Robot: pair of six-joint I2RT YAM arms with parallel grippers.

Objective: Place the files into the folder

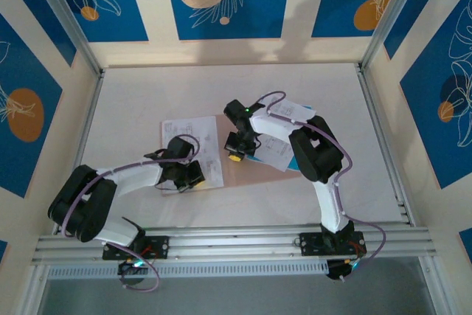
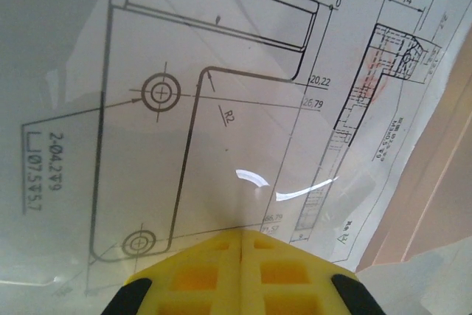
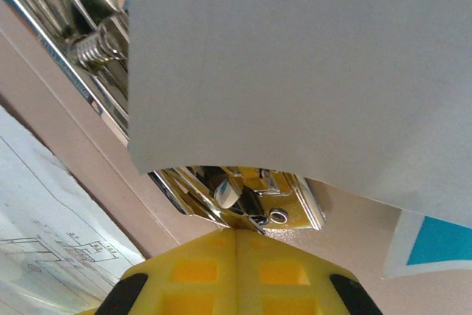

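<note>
1. The top view looks steeply down from above and behind the arm bases, covering the whole table [image 1: 147,94].
2. The left wrist camera looks past the left gripper [image 2: 242,235], very close to a printed sheet [image 2: 221,108] that the top view also shows.
3. The right wrist camera looks along the right gripper [image 3: 236,232], close to the folder [image 3: 74,130], which the top view also shows.

There are 2 arms, the left arm [image 1: 125,178] and the right arm [image 1: 317,153], and 2 grippers, the left gripper [image 2: 242,235] and the right gripper [image 3: 236,232]. There is 1 folder [image 1: 254,176], 1 metal clip [image 3: 243,193] and 1 cyan sheet [image 3: 435,245]. 1 printed white sheet [image 1: 188,134] lies apart; the overlapping sheets [image 1: 276,149] cannot be counted.
</note>
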